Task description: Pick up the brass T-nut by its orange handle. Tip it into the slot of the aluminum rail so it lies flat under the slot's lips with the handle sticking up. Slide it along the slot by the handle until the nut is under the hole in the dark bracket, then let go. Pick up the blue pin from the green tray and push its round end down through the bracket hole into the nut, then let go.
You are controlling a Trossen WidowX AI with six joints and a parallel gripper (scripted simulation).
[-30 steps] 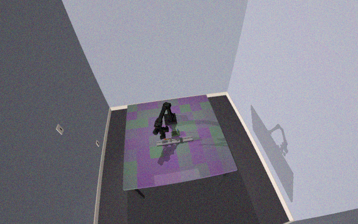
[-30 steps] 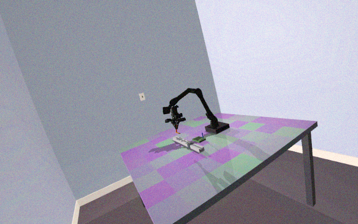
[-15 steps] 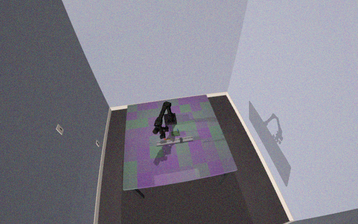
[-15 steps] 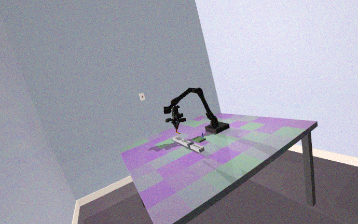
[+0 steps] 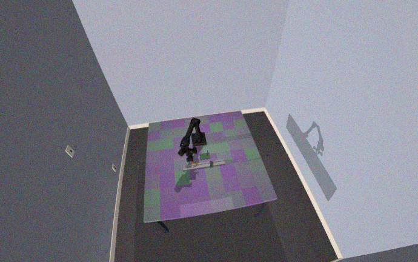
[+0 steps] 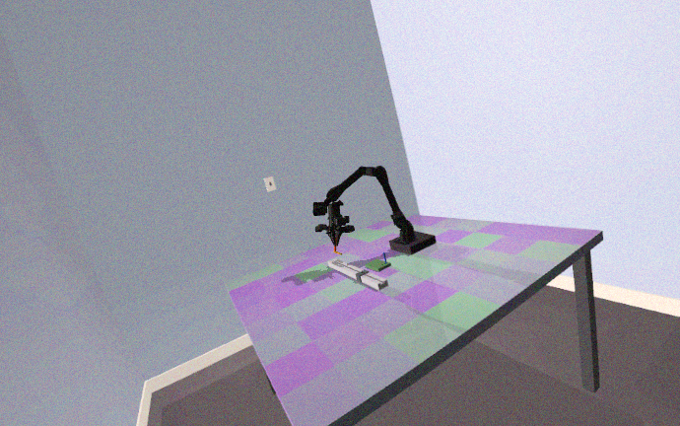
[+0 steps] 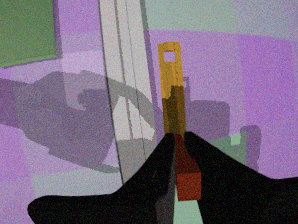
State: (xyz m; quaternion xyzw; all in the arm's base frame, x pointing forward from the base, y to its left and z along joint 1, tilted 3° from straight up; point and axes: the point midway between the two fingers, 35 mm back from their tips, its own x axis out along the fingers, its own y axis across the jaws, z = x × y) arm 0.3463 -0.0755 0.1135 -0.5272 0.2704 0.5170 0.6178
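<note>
My gripper (image 5: 191, 161) (image 6: 335, 245) (image 7: 178, 139) is shut on the orange handle (image 7: 189, 186) of the brass T-nut (image 6: 338, 252) (image 7: 172, 75). The nut hangs in the air near one end of the aluminum rail (image 5: 202, 166) (image 6: 346, 269) (image 7: 112, 50). In the wrist view the nut lies beside the rail's long edge, not over the slot. The dark bracket (image 5: 211, 164) (image 6: 361, 274) sits across the rail; its hole is too small to see. The blue pin (image 5: 207, 152) (image 6: 384, 258) stands upright in the green tray (image 5: 204, 156) (image 6: 375, 264) (image 7: 25, 30).
The tray lies between the rail and the arm's base (image 5: 199, 139) (image 6: 412, 243). The patchwork table top (image 5: 197, 197) (image 6: 341, 346) carries the arm's shadow, which also falls across the rail in the wrist view.
</note>
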